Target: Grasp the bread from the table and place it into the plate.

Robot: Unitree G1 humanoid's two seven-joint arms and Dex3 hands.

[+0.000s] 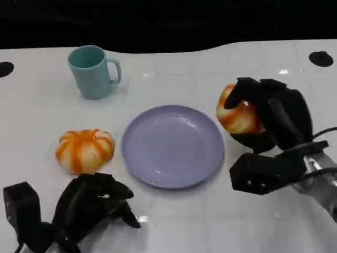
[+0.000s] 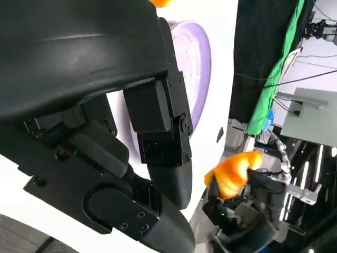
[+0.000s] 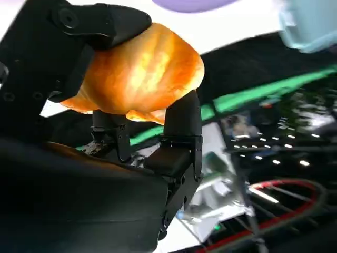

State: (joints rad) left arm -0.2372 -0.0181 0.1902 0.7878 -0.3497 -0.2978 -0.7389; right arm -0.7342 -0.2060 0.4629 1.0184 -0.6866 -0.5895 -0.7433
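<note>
Bread count: two orange-and-white striped round loaves.
Held bread point(image 1: 238, 117): in the right hand, just beside the plate's right rim, not over its middle; it is off the table. The right wrist view shows it point(image 3: 139, 74) clamped between black fingers, glossy and orange. The left wrist view catches it too point(image 2: 234, 174), well past the plate.
Second bread point(image 1: 85, 150): one, resting on the table left of the plate, close to its rim but apart from it, just beyond the left hand.
Plate point(image 1: 172, 146): one, lilac, round, bare, at mid-table between the two loaves; its rim shows in the left wrist view point(image 2: 202, 68).
Right hand point(image 1: 266, 118): fingers point(image 1: 247, 87) wrapped over the top and far side of the held bread, closed firmly on it; the silver forearm runs off to the lower right.
Left hand point(image 1: 95, 203): near the table's front edge, fingers curled inward with nothing in them; not touching the second bread.
Mug point(image 1: 92, 71): one, teal, upright, handle to the right, at the far left of the table, well apart from the plate.
Table point(image 1: 174, 221): white, glossy.
</note>
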